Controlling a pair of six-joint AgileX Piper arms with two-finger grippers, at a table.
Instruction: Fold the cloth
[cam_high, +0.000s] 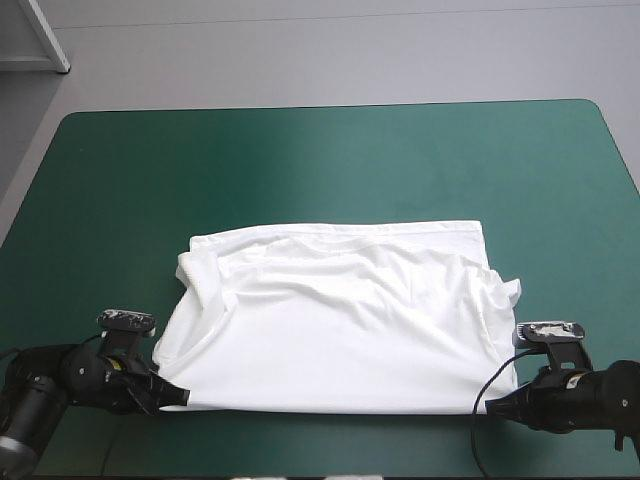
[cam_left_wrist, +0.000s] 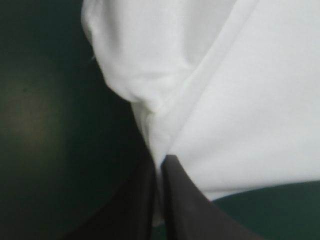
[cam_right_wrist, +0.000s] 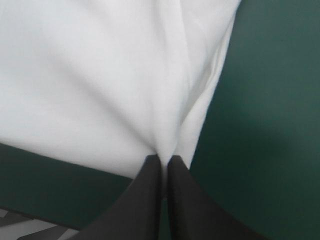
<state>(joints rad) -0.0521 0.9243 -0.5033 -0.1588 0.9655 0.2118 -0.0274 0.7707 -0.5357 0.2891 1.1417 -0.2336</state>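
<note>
Both near T-shirt (cam_high: 340, 320) corners pinched: left tool (cam_high: 183, 397), right tool (cam_high: 494, 403).

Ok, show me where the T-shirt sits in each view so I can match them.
High view: T-shirt spread on the teal-green cover, left gripper and right gripper at its near corners.
Left wrist view: T-shirt corner pinched in the left gripper.
Right wrist view: T-shirt's other near corner, held likewise.
Shared landmark: the teal-green cover beside the hem.

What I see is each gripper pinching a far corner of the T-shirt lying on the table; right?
No: the left gripper and right gripper pinch near corners, not far ones, of the T-shirt lying on the table; the high view shows it.
</note>
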